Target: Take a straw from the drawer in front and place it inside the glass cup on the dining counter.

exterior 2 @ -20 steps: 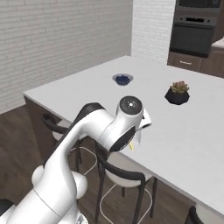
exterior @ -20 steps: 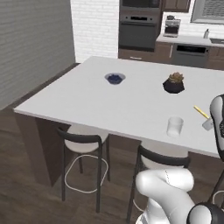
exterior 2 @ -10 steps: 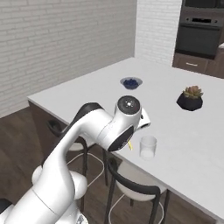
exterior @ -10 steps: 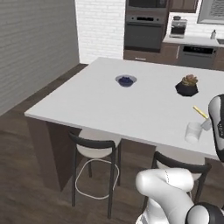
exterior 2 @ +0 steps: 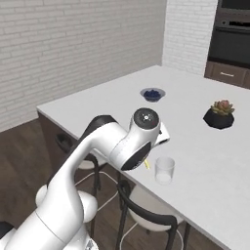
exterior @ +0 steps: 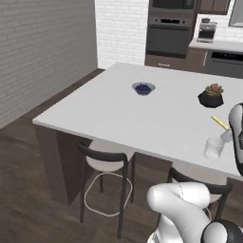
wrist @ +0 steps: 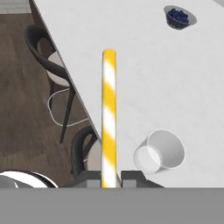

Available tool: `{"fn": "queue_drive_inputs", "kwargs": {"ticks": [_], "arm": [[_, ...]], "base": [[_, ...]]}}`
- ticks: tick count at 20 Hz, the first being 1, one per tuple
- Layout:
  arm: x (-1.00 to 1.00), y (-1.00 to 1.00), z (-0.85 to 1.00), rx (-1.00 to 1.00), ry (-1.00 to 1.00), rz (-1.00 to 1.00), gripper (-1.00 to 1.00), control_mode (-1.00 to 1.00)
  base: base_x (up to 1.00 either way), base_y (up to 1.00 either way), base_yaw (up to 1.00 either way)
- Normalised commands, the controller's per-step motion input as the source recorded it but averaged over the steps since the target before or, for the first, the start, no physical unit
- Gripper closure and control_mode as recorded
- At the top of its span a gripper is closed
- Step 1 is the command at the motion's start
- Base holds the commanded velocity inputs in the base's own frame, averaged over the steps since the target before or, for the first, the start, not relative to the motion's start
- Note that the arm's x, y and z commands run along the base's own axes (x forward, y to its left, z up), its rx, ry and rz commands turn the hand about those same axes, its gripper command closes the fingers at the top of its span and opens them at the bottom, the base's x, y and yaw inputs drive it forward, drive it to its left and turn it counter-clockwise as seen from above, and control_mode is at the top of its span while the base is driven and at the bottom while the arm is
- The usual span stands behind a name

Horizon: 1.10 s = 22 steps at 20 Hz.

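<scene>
With the pincer (wrist: 109, 179) clamped on the straw (wrist: 109, 118) near the cup (wrist: 160, 152), only dropping it in remains.

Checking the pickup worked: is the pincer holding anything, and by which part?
Yes. The pincer grips the straw around its middle; both ends jut out, beside the glass cup.
</scene>
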Motion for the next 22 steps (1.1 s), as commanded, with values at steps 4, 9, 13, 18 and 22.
{"fn": "queue_drive_inputs", "kwargs": {"ticks": [4, 9, 13, 18, 22], "arm": [[0.0, 0.0, 0.0, 0.0, 0.0, 0.0, 1.0, 1.0], [0.0, 0.0, 0.0, 0.0, 0.0, 0.0, 1.0, 1.0], [0.0, 0.0, 0.0, 0.0, 0.0, 0.0, 1.0, 1.0], [0.0, 0.0, 0.0, 0.0, 0.0, 0.0, 1.0, 1.0], [0.0, 0.0, 0.0, 0.0, 0.0, 0.0, 1.0, 1.0]], "base": [[0.24, -0.15, 0.16], [0.18, -0.02, 0.0], [0.22, -0.08, 0.0], [0.01, -0.2, 0.0], [0.21, -0.16, 0.0]]}}
